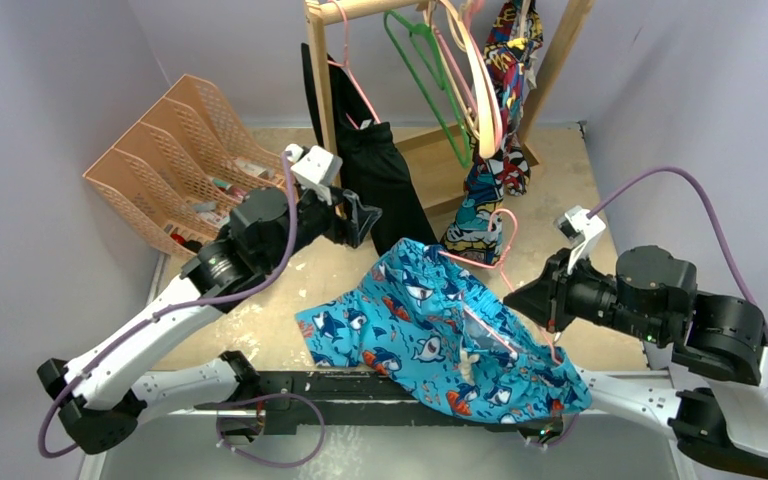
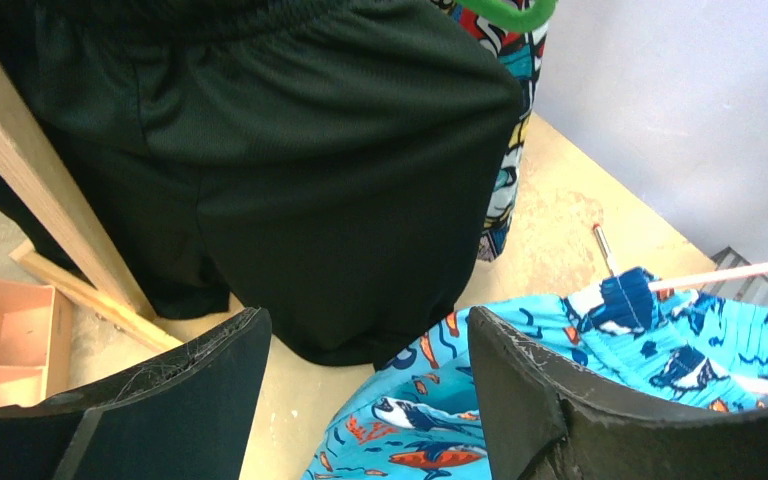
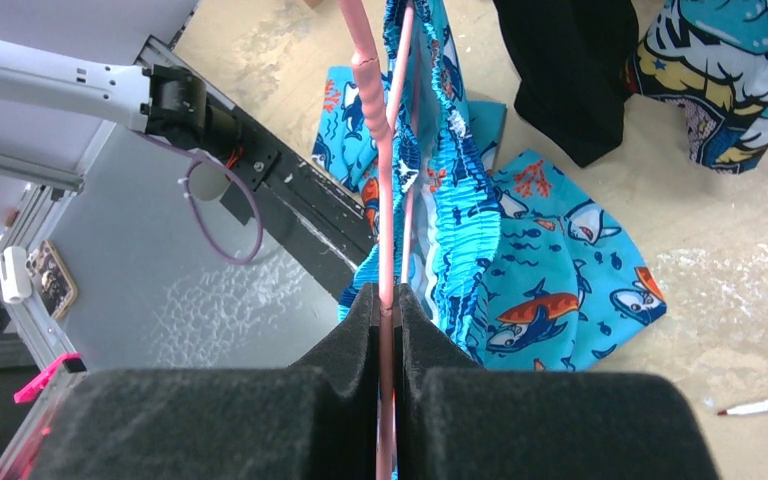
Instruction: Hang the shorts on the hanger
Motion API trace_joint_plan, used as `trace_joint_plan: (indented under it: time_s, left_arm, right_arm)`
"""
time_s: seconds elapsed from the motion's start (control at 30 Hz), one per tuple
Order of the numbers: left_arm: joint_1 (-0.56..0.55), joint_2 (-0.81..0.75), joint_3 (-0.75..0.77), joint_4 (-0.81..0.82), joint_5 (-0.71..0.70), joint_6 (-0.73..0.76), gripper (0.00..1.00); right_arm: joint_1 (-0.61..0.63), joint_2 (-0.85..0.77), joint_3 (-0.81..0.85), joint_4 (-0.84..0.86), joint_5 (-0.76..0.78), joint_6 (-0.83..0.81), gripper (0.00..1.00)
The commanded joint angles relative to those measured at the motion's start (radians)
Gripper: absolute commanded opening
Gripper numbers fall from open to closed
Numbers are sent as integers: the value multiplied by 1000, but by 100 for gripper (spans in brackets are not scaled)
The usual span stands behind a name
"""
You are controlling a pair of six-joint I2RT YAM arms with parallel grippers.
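The turquoise shark-print shorts (image 1: 430,335) hang draped over the thin pink hanger (image 1: 505,250), which is held above the table's front centre. My right gripper (image 1: 535,300) is shut on the hanger's rod (image 3: 386,250), with the shorts (image 3: 530,240) hanging just beyond the fingers. My left gripper (image 1: 365,218) is open and empty, hovering just left of the shorts' upper corner and in front of the black garment (image 1: 380,180). In the left wrist view the shorts (image 2: 600,370) lie under and beyond the right finger (image 2: 540,400), and the hanger's rod (image 2: 730,272) sticks out at the right.
A wooden rack (image 1: 325,70) at the back holds the black garment, a green hanger (image 1: 430,70), a cream hanger (image 1: 480,70) and a comic-print garment (image 1: 495,160). A peach file organiser (image 1: 180,150) stands at the back left. A pen (image 3: 760,405) lies on the table.
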Motion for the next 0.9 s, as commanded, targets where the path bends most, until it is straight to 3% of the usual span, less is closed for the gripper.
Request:
trace_joint_plan:
  time_s: [0.0,0.23,0.4,0.6,0.87]
  left_arm:
    - [3,70,7,196,-18,-50,71]
    - [3,154,-75,440,55,-94,74]
    - [3,218,-92,511,-43,-134,73]
    - [3,264,-104,506,-149,-142,55]
    - [4,212,-147,402,-347,-119,31]
  right_arm:
    - [2,-25,36,14,35,48,0]
    - [2,-39,24,15,45,62,0]
    - [2,-44,14,14,58,74,0]
    - [3,-60,18,15,44,93,0]
    - [3,-89,19,14,43,109,0]
